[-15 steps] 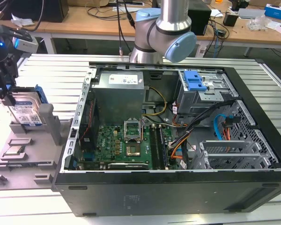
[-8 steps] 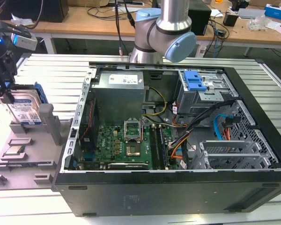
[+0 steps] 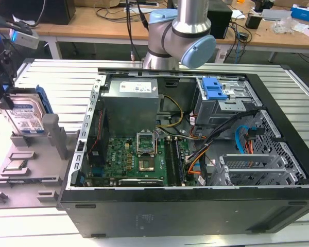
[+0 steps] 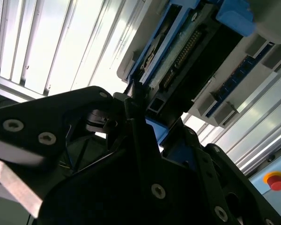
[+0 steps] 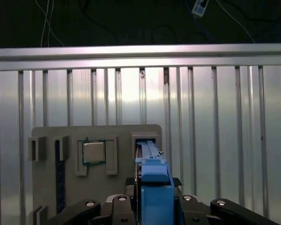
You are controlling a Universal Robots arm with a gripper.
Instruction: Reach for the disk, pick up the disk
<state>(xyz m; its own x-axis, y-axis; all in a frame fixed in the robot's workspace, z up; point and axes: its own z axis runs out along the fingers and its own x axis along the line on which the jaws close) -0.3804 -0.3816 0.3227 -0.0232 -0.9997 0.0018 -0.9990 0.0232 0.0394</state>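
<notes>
Black tool (image 5: 152, 208) links sit closest in the first wrist view, their fingers (image 5: 121, 206) pressed to both sides of the blue bracket of the disk (image 5: 154, 183), so the tool is clenched on the disk. Past it, a grey holder (image 5: 122, 133) lies on the ribbed metal tabletop (image 5: 225, 140), with a square chip (image 5: 93, 152) seated in a recess just beside the disk's slot.

In the exterior view the tool (image 3: 4, 100) is at the far left, gripping the disk (image 3: 28, 117), which stands upright on edge over the holder (image 3: 46, 154). Whether the disk's lower edge rests in the slot cannot be told. An open case (image 3: 170, 211) fills the middle of the tabletop (image 3: 56, 77), with the arm (image 3: 183, 41) behind it.
</notes>
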